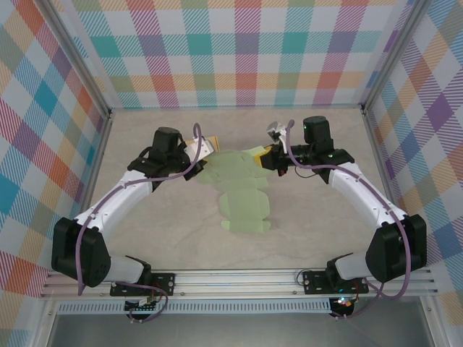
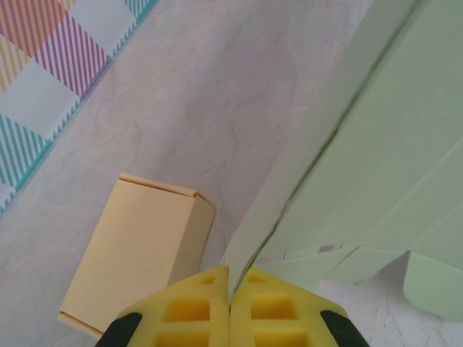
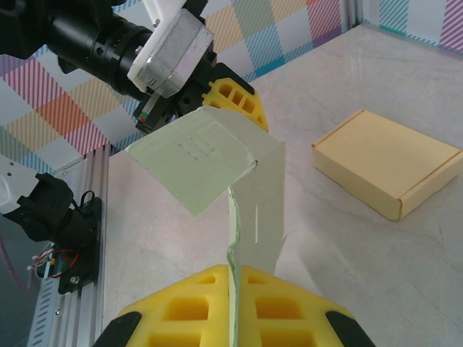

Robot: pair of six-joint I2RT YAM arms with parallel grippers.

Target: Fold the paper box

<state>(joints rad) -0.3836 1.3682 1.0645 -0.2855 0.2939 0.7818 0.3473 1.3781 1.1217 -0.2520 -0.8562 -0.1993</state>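
Note:
The pale green paper box sheet (image 1: pixel 244 199) lies partly flat on the table, its far end lifted between both arms. My left gripper (image 1: pixel 202 159) is shut on the sheet's left edge; in the left wrist view the yellow fingertips (image 2: pixel 210 289) pinch the thin green edge (image 2: pixel 249 249). My right gripper (image 1: pixel 270 158) is shut on the opposite flap; in the right wrist view that flap (image 3: pixel 255 195) stands upright out of the closed gripper (image 3: pixel 231 270), with a folded panel (image 3: pixel 195 155) reaching across to the left gripper (image 3: pixel 233 97).
A closed tan cardboard box (image 1: pixel 209 147) sits just behind the left gripper, also seen as a tan box (image 2: pixel 137 249) and a tan box (image 3: pixel 387 163). Checked walls (image 1: pixel 239 50) enclose the table. The aluminium rail (image 1: pixel 239 278) runs along the near edge.

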